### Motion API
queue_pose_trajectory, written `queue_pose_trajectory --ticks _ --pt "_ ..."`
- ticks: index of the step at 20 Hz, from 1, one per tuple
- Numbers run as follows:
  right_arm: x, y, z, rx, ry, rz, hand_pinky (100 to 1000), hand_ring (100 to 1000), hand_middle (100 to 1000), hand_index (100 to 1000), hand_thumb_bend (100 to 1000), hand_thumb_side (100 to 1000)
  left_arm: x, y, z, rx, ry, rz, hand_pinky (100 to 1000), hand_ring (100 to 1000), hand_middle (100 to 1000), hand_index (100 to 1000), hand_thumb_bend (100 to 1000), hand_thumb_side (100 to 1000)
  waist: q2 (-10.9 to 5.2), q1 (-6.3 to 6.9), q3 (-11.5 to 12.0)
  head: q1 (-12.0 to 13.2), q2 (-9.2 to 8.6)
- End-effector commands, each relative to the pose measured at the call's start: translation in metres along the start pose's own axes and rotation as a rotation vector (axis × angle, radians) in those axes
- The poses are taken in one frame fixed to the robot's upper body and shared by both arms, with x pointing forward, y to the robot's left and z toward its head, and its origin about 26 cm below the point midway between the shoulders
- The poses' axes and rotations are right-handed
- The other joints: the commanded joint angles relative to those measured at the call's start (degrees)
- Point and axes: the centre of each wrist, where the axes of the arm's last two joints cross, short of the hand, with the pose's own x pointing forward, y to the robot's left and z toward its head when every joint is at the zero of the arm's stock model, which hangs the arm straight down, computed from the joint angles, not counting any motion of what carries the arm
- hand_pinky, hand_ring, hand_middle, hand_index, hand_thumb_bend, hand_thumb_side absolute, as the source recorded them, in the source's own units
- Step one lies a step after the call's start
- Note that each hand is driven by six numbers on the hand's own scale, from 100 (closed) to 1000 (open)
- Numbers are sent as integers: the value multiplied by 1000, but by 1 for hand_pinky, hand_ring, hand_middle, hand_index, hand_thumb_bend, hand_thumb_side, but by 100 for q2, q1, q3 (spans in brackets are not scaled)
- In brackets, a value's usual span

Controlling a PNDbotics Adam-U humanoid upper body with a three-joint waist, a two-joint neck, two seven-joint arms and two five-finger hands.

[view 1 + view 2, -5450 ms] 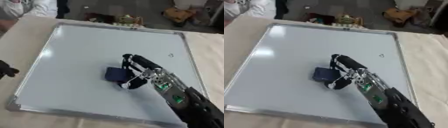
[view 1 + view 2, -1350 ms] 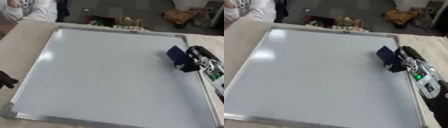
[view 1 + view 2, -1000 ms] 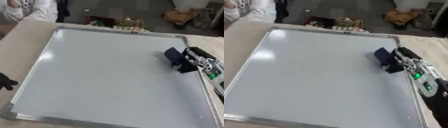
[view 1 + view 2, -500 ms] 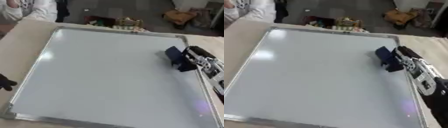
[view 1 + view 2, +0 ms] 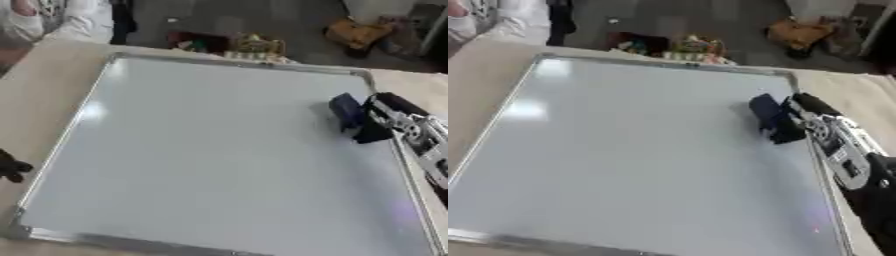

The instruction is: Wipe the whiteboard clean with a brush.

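The right hand (image 5: 802,119) is coming in from the right edge and its fingers are curling round a dark blue brush (image 5: 766,116), holding it against the whiteboard (image 5: 640,150) near that board's right rim, in the upper half. Much of the hand is blurring into the brush, so where the fingers end and the brush begins is hard to make out; the thumb cannot be told apart. The forearm behind it is running down toward the lower right corner and is being cut off by the edge of the view.

The left hand (image 5: 10,168) is showing only as a small dark shape at the left edge of the left eye view, just off the board's left rim, over the beige table (image 5: 39,90). Most of it is lying outside the view, and whether its fingers are straight or curled cannot be told.

The whiteboard is lying flat with a silver frame, and its surface is showing plain pale grey with soft glare patches near the upper left corner. No writing or marks can be read on it, and no label is legible on the brush or the arm.

Beyond the far rim some coloured clutter (image 5: 229,45) is sitting on the dark floor, too blurred to identify
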Motion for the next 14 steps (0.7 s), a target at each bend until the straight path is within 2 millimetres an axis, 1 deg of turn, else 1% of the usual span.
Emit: queue_pose_trajectory --ticks 1,2,3,4,5,6,7,8,9,10,11,14 --pt "-3 -23 4 -18 -2 55 828 1000 531 456 133 314 4 1 -3 -9 -18 -8 558 373 436 476 100 905 -89 9 9 -33 -47" --pt "-3 -24 3 -9 -4 61 828 1000 532 455 140 315 4 1 -3 -9 -18 -9 558 373 436 476 100 905 -86 7 11 -34 -49" --pt "-4 -24 3 -4 -5 68 828 1000 538 433 189 333 4 1 -3 -10 -17 -9 558 372 436 476 100 900 -83 5 15 -38 -52" --pt "-4 -25 3 -2 -6 76 825 1000 539 429 192 335 4 1 -2 -10 -17 -10 558 372 436 476 100 899 -81 3 19 -42 -56" --pt "-4 -26 3 -3 -6 86 819 1000 540 386 215 376 4 1 -2 -11 -17 -10 559 372 436 476 100 894 -79 1 22 -43 -58" --pt "-5 -26 3 -8 -3 100 818 1000 540 379 214 381 4 1 -2 -11 -17 -11 558 372 436 475 100 893 -77 -1 25 -45 -60" --pt "-5 -26 2 -13 -1 116 810 1000 527 325 218 399 4 1 -2 -12 -17 -12 559 372 436 475 100 888 -76 -3 29 -47 -63" --pt "-5 -25 1 -17 2 131 811 1000 523 312 227 395 4 1 -2 -13 -16 -12 559 371 436 475 100 887 -74 -4 33 -51 -67" --pt "-5 -24 1 -18 2 143 813 1000 520 266 254 378 4 0 -2 -14 -16 -12 559 371 436 474 100 887 -73 -4 39 -54 -75" --pt "-5 -23 0 -17 1 147 814 1000 520 254 262 372 4 0 -2 -14 -16 -12 559 371 436 474 100 888 -73 -3 44 -53 -82" --pt "-5 -23 -1 -15 0 147 817 1000 521 213 280 351 4 0 -2 -13 -16 -12 559 371 436 474 100 889 -71 -1 49 -55 -88" --pt "-6 -23 -2 -13 1 139 818 1000 519 184 278 345 4 1 -2 -11 -14 -12 559 371 436 472 100 892 -67 -2 54 -60 -90"
